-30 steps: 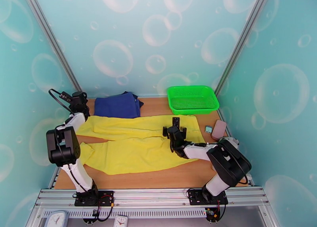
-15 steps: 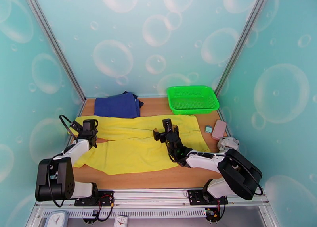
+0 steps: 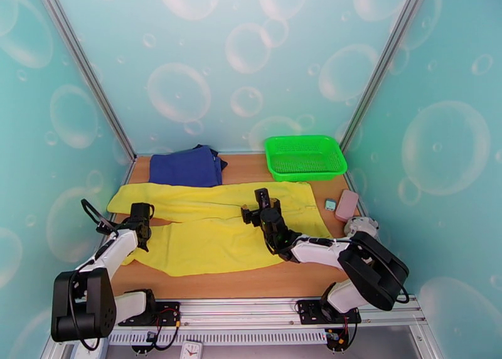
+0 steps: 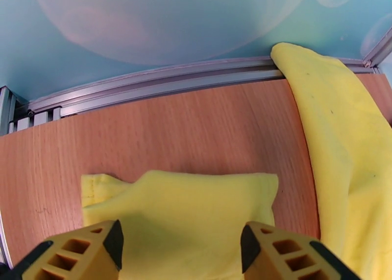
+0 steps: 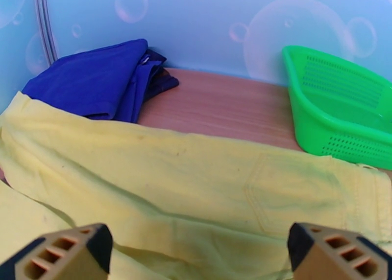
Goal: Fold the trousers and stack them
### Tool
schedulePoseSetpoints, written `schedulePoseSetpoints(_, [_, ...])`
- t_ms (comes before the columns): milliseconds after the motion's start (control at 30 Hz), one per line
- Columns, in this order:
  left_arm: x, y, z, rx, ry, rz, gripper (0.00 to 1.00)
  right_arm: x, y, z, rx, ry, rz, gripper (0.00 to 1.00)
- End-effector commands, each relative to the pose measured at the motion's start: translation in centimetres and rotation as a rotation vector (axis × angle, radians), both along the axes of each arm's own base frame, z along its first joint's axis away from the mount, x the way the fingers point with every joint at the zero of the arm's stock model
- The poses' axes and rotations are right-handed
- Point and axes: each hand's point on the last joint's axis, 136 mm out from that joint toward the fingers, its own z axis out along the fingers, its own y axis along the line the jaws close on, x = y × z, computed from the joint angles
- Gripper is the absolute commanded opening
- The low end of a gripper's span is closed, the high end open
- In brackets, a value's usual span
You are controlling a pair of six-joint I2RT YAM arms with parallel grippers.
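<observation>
A: Quick, where are the trousers [image 3: 213, 225]?

B: We see them spread flat across the middle of the tabletop [image 3: 207, 282]. The waist is toward the right edge and both legs run to the left edge. In the left wrist view, the far leg's end lies against the rail at that edge.

A: Grippers?

B: The left gripper [image 4: 180, 242] has its jaws wide apart and holds nothing. It sits low over the near-leg hem [image 4: 196, 198], with the hem between the fingers. We can't tell if it touches the cloth. The right gripper [image 5: 201, 246] is also spread wide and empty, low over the seat, near the waist.

A: How will they handle?

B: We judge them thin, soft and light. They look limp, so they should sag, drag and wrinkle when lifted, but they're not fragile. We'd pinch at the hem corners and the waistband, where the cloth is doubled and stitched. A mid-panel pinch would likely bunch the cloth or take only the top layer.

A: Anything else?

B: Navy garments [image 3: 186, 166] sit at the far left corner, touching the far leg. A green basket [image 3: 305, 158] sits at the far right corner, just beside the waist.
</observation>
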Motion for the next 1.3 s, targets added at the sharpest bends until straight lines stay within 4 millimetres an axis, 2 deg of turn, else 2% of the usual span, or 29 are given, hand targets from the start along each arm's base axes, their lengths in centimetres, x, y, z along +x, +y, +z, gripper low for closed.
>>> schedulePoseSetpoints(0, [-2.3,1.4,0.4,-0.005,-0.013,0.072,0.68,0.6,-0.4,-0.3,-0.022,0.008,-0.018,0.99])
schedulePoseSetpoints(100, [-3.4,2.8,0.1,-0.013,-0.006,0.096,0.68,0.9,-0.6,-0.5,-0.027,0.016,-0.027,0.99])
schedulePoseSetpoints(267, [-1.8,2.5,-3.1,-0.138,0.000,0.004,0.66,1.2,-0.7,-0.9,-0.034,0.026,-0.033,0.99])
schedulePoseSetpoints(333, [-2.2,2.5,-3.8,-0.156,0.037,0.015,0.62,1.2,-0.8,-1.0,-0.036,0.031,-0.038,0.99])
schedulePoseSetpoints(400, [-1.9,2.5,-3.5,-0.148,0.025,-0.003,0.51,1.3,-0.9,-0.9,-0.034,0.028,-0.041,0.99])
schedulePoseSetpoints(533, [-2.0,2.4,-1.6,-0.121,-0.047,-0.011,0.10,1.3,-1.0,-0.9,-0.030,0.031,-0.043,0.99])
schedulePoseSetpoints(700, [-2.5,4.2,4.6,0.026,-0.131,0.047,0.00,1.4,-0.9,-1.3,-0.036,0.043,-0.043,0.99])
schedulePoseSetpoints(767, [-2.4,5.1,6.8,0.087,-0.107,0.061,0.00,1.5,-0.9,-1.2,-0.035,0.042,-0.044,0.99])
schedulePoseSetpoints(833, [-2.5,6.0,8.0,0.135,-0.059,0.080,0.00,1.4,-1.0,-1.2,-0.034,0.042,-0.043,0.99])
schedulePoseSetpoints(967, [-1.8,6.3,7.0,0.131,-0.005,0.090,0.00,1.5,-1.2,-1.4,-0.039,0.046,-0.053,0.99])
schedulePoseSetpoints(1133, [-4.2,6.7,6.4,0.202,0.046,0.206,0.02,1.6,-1.6,-1.7,-0.038,0.052,-0.063,0.99])
schedulePoseSetpoints(1167, [-4.3,6.6,6.6,0.209,0.029,0.213,0.04,1.7,-1.7,-1.7,-0.038,0.052,-0.066,0.99])
schedulePoseSetpoints(1200, [-4.4,6.6,6.8,0.215,0.003,0.214,0.11,1.8,-1.8,-1.8,-0.040,0.053,-0.068,0.99])
schedulePoseSetpoints(1233, [-4.8,6.6,7.2,0.227,-0.022,0.231,0.25,1.9,-1.8,-1.8,-0.040,0.054,-0.068,0.99])
schedulePoseSetpoints(1267, [-5.0,6.6,7.5,0.228,-0.048,0.245,0.32,1.9,-1.8,-1.9,-0.043,0.057,-0.068,0.99])
